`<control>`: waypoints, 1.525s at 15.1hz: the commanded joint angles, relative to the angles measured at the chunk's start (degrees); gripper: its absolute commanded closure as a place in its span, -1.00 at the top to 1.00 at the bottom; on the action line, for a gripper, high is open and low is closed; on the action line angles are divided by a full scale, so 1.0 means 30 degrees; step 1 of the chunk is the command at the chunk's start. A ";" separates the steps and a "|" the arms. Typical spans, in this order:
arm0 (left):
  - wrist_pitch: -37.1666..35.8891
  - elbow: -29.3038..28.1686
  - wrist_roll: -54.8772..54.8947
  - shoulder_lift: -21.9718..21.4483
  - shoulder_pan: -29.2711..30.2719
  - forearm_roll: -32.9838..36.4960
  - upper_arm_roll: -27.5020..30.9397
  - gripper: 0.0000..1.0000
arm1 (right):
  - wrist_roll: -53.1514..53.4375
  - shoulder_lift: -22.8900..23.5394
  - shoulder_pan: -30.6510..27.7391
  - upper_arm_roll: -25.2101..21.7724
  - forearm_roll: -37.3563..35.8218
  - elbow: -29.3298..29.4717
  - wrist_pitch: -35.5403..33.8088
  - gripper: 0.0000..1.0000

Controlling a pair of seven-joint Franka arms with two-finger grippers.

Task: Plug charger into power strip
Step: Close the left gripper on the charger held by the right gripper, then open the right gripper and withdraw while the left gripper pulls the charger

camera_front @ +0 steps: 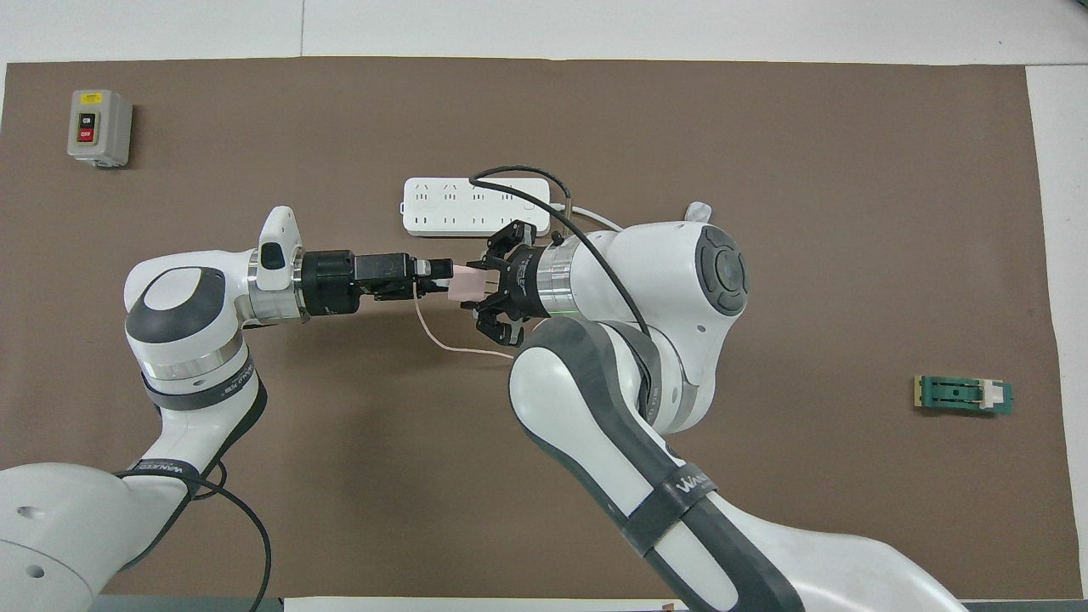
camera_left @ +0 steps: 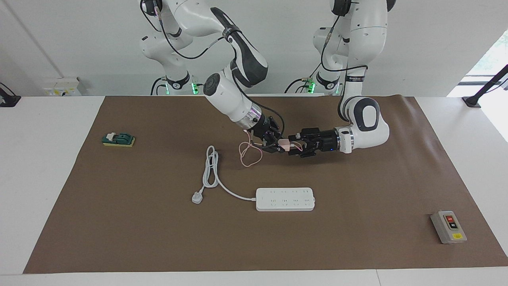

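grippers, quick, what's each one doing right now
Left gripper: meets the charger in the air above the mat; grip cannot be told.
Right gripper: at the charger too; grip cannot be told.

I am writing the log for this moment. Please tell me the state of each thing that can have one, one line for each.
charger: in the air, between both grippers, not plugged in
power strip: flat on the mat, sockets empty, its own plug lying loose
left gripper: at the charger
right gripper: at the charger
grey switch box: untouched
green block: untouched
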 commanded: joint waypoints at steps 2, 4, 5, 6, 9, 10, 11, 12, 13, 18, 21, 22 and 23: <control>-0.0414 0.0327 0.0165 0.0284 -0.0025 0.0349 0.0233 -0.68 | -0.0134 0.0240 0.0029 -0.0020 -0.0022 0.0254 0.0336 -1.00; -0.0443 0.0297 0.0166 0.0255 0.0004 0.0378 0.0233 -1.00 | -0.0104 0.0240 0.0030 -0.0020 -0.0022 0.0254 0.0365 -1.00; -0.0443 0.0268 0.0166 0.0255 0.0004 0.0379 0.0233 -1.00 | -0.0133 0.0211 0.0030 -0.0020 -0.0022 0.0254 0.0336 -1.00; -0.0414 0.0210 0.0195 0.0226 0.0004 0.0437 0.0233 -1.00 | -0.0134 0.0211 0.0030 -0.0020 -0.0022 0.0254 0.0336 -1.00; -0.0414 0.0151 0.0224 0.0226 0.0004 0.0437 0.0262 -1.00 | -0.0105 0.0211 0.0030 -0.0020 -0.0022 0.0225 0.0336 -1.00; -0.0414 0.0180 0.0224 0.0226 0.0004 0.0437 0.0436 -1.00 | -0.0104 0.0240 0.0030 -0.0020 -0.0022 0.0225 0.0336 -1.00; -0.0472 0.0180 0.0195 0.0226 0.0004 0.0437 0.0496 -1.00 | -0.0104 0.0240 0.0030 -0.0020 -0.0022 0.0225 0.0336 -1.00; -0.0472 0.0238 0.0195 0.0226 0.0033 0.0437 0.0525 -1.00 | -0.0104 0.0211 0.0001 -0.0020 -0.0022 0.0254 0.0336 -1.00; -0.0588 0.0355 0.0195 0.0255 0.0120 0.0524 0.0526 -1.00 | -0.0104 0.0240 0.0000 -0.0020 -0.0022 0.0225 0.0336 -1.00; -0.0767 0.1789 -0.2640 -0.0037 0.0707 0.1491 0.0526 -1.00 | -0.0163 0.0240 -0.0146 -0.0020 -0.0022 0.0137 0.0248 0.96; -0.0385 0.2083 -0.4049 -0.0418 0.0707 0.2512 0.0701 -1.00 | -0.0192 0.0153 -0.0496 -0.0049 -0.0051 0.0137 -0.0015 1.00; -0.0385 0.2259 -0.4343 -0.0477 0.0707 0.2807 0.0934 -1.00 | -0.0192 0.0065 -0.0701 -0.0049 -0.0080 0.0166 -0.0074 1.00; -0.0385 0.2550 -0.4839 -0.0477 0.0678 0.3071 0.1197 -1.00 | -0.0221 -0.0052 -0.0877 -0.0078 -0.0109 0.0137 -0.0162 1.00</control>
